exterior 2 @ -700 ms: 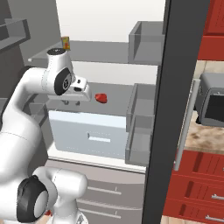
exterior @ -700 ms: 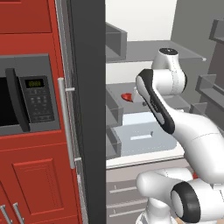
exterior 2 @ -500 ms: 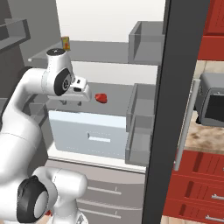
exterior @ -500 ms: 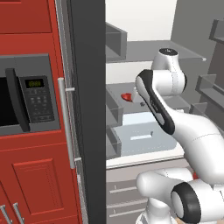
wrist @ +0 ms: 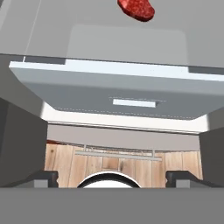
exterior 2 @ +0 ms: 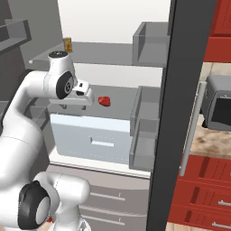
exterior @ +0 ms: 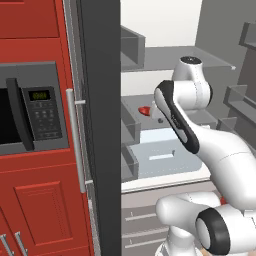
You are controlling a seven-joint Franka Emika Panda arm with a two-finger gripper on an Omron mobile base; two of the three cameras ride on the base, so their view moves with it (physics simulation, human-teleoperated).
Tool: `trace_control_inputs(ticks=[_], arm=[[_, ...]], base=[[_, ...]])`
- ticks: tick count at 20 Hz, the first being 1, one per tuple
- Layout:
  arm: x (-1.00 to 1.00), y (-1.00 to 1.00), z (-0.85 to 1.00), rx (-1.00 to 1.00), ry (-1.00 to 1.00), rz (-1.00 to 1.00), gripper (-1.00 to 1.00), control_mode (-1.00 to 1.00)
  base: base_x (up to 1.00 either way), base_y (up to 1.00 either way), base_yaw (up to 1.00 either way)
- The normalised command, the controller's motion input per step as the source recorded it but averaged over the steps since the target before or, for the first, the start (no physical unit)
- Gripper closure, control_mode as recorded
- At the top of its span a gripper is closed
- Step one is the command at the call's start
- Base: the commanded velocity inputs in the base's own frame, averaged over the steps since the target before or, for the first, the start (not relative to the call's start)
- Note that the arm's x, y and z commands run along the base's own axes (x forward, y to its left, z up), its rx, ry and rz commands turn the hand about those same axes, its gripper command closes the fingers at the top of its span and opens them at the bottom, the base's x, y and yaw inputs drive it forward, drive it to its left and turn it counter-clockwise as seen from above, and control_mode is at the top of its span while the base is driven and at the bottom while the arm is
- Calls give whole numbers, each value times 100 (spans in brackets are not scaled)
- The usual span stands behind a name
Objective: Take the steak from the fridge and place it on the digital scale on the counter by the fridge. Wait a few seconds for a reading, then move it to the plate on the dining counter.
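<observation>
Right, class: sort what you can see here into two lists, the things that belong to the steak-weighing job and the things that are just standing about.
Part of the job:
- steak on a fridge shelf
- fridge, door open
- hand, near the steak

Standing about:
- microwave in the red cabinets
- toaster oven on the counter
- pale fridge drawer
- small yellow carton on an upper shelf

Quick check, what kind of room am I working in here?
A kitchen, rendered in simulation: the open fridge holds a steak on its shelf, with red cabinets and a built-in microwave beside it.
</observation>
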Motion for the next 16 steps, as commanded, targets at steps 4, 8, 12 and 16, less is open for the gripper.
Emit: trace_control_inputs(ticks=[4, 8, 12, 16], arm=[[-15, -5, -1, 0, -1, 0, -100, -100], [-4, -22, -24, 0, -30, 3, -100, -100], [2, -41, -17, 1, -40, 19, -100, -100], [30, -49, -19, 0, -12, 22, -100, -100]], base=[[0, 0, 0], [0, 0, 0], [0, 0, 0], [0, 0, 0]])
